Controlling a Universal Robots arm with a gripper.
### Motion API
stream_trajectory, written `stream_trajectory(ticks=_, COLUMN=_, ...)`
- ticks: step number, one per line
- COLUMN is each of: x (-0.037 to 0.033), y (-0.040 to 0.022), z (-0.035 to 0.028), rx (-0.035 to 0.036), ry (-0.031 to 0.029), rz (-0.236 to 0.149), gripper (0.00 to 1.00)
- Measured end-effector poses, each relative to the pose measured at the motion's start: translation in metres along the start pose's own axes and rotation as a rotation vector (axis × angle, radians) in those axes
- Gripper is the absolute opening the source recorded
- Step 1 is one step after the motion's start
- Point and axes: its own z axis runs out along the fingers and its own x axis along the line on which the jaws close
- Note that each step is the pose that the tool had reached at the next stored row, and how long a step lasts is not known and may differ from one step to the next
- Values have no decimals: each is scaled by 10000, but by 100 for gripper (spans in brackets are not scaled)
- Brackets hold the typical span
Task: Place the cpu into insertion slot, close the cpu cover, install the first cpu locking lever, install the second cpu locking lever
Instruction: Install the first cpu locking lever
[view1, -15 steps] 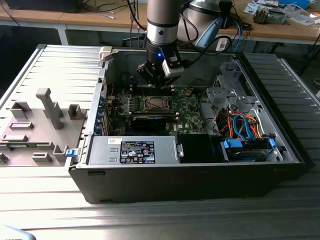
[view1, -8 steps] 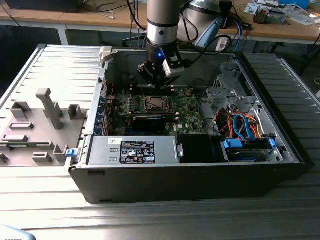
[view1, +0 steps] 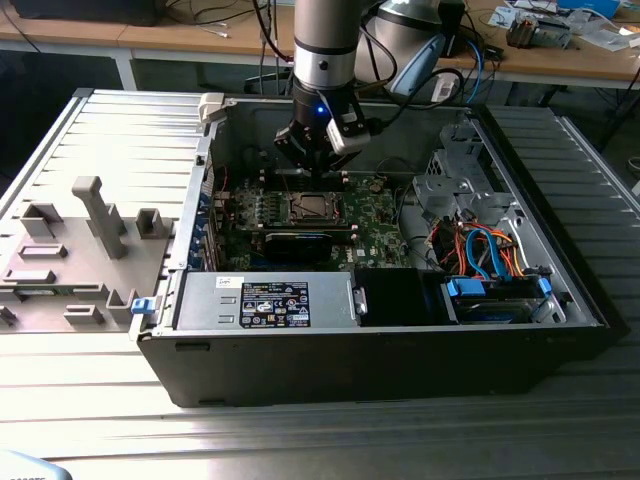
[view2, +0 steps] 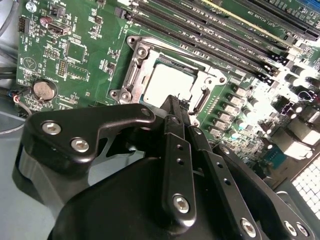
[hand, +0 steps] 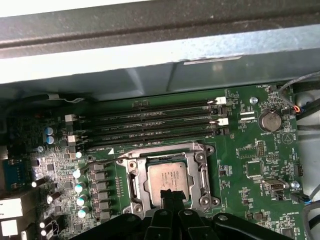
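Observation:
The cpu (hand: 167, 177) (view2: 167, 82) lies flat in the insertion slot (view1: 313, 208) on the green motherboard (hand: 250, 165), its silvery top showing. The cpu cover (hand: 141, 186) (view2: 136, 75), a silver frame with a square window, lies down around the chip. My gripper (hand: 170, 192) (view2: 174, 102) (view1: 312, 165) hangs just above the socket's edge. Its black fingers are pressed together with nothing between them. The tips cover one edge of the cover, so I cannot tell whether they touch it.
Long black memory slots (hand: 150, 122) run beside the socket, and a coin battery (hand: 268, 120) sits on the board. The open case holds a power supply (view1: 265, 300) and a drive cage with orange and blue cables (view1: 490, 250). A grey fixture (view1: 90, 230) stands outside the case.

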Motion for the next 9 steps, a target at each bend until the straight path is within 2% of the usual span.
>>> stream_trajectory(ticks=8, x=0, y=0, z=0, rx=-3, ry=-5, rz=-278, gripper=11)
stream_trajectory(ticks=9, x=0, y=0, z=0, rx=-6, ry=-9, rz=-521, gripper=11)
